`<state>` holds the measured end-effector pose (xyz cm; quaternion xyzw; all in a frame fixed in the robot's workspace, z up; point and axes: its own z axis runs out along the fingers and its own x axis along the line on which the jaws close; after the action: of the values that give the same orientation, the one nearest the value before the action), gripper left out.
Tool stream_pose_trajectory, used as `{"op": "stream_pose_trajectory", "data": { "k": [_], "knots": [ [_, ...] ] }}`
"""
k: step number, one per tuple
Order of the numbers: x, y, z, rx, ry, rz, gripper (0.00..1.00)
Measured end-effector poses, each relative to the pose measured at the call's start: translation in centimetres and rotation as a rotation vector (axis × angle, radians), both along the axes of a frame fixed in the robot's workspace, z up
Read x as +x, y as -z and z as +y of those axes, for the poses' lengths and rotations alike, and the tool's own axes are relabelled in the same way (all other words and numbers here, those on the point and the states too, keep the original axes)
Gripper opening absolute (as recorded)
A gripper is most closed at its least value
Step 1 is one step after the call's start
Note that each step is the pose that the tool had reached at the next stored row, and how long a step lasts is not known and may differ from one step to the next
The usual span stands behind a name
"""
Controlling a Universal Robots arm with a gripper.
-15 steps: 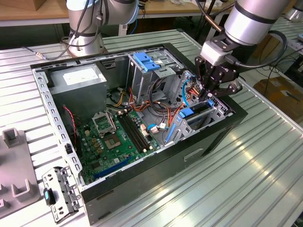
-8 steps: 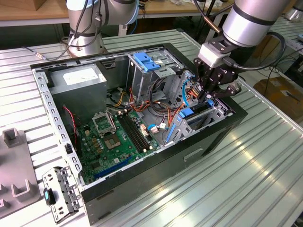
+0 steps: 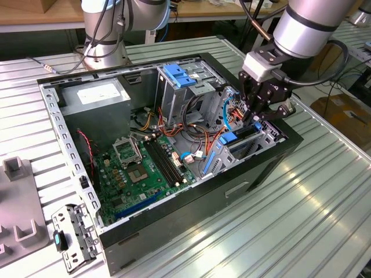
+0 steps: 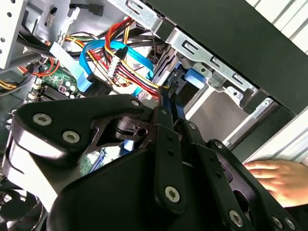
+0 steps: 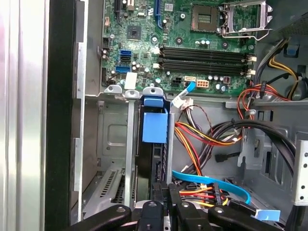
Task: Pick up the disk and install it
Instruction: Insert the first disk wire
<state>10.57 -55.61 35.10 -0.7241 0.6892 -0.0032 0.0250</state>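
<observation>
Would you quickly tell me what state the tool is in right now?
Tool: closed on the disk, which stands in its bay in the computer case.

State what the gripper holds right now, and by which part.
The black gripper is closed on the grey-metal disk with blue plastic rails, gripping its end edge opposite the blue tab, with the disk standing edge-on inside the metal drive bay.

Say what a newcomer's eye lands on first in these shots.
The open computer case on the ribbed metal table, with the green motherboard lying bare inside it. Next, the gripper reaching down into the drive bay at the exterior view's right, where the disk with its blue rails sits upright in the slot. A person's hand also rests beside the case in the second wrist view.
</observation>
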Motion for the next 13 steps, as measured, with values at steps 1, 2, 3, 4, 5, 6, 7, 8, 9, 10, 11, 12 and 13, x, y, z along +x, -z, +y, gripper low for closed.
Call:
{"op": "stream_pose_trajectory", "data": {
  "k": [1,2,3,4,5,6,7,8,9,10,11,12,13],
  "knots": [
    [0.0,0.02,-0.03,0.0,0.0,0.0,0.16],
    [0.0,0.03,-0.03,-0.0001,-0.001,0.0,0.16],
    [0.0,0.03,-0.03,-0.0002,-0.001,0.0,0.16],
    [0.0,0.06,-0.05,-0.0002,-0.001,0.0,0.16],
    [0.0,0.07,-0.05,-0.0002,-0.001,0.0,0.16],
    [0.0,0.1,-0.07,-0.0002,0.0,0.0,0.16],
    [0.0,0.12,-0.09,-0.0001,0.0,0.0,0.16],
    [0.0,0.12,-0.1,-0.0001,0.0,0.0,0.16],
    [0.0,0.12,-0.11,-0.0003,0.0,0.0001,0.16],
    [0.0,0.12,-0.11,-0.0004,0.0,0.0,0.16],
    [0.0,0.16,-0.14,-0.0003,0.001,0.0001,0.16],
    [0.0,0.19,-0.16,-0.0001,0.005,0.0,0.16],
    [0.0,0.19,-0.17,-0.0003,0.01,0.0,0.16]
  ]
}}
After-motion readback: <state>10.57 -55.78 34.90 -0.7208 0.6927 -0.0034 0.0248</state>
